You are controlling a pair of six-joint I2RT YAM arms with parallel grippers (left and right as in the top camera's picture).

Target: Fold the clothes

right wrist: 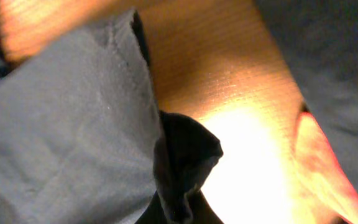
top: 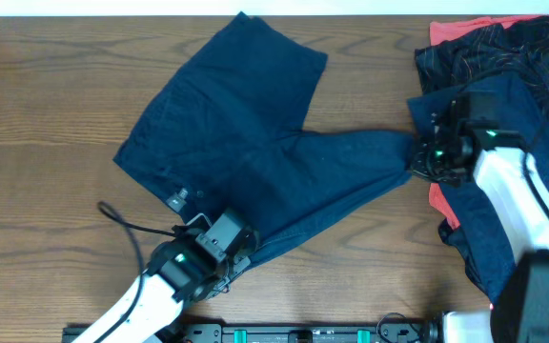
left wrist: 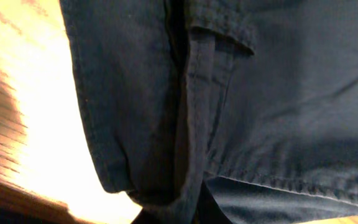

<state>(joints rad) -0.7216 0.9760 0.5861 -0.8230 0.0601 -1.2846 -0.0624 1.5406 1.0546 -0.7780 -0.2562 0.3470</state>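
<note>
Navy blue shorts (top: pixel 246 133) lie spread on the wooden table, one leg pointing up, the other stretched right. My left gripper (top: pixel 219 250) is shut on the waistband at the lower left; the left wrist view shows the bunched navy cloth (left wrist: pixel 185 124) with bare wood at the left, fingertips showing at the bottom edge. My right gripper (top: pixel 427 157) is shut on the end of the right leg; the right wrist view shows a dark pinched fold (right wrist: pixel 182 168) of that cloth. A small metal button (top: pixel 177 200) shows near the waistband.
A pile of other garments sits at the right: a black patterned piece (top: pixel 503 52), a coral-red one (top: pixel 465 29) beneath it, and more navy cloth (top: pixel 498 238) under my right arm. Bare wood (top: pixel 46 105) lies at the left.
</note>
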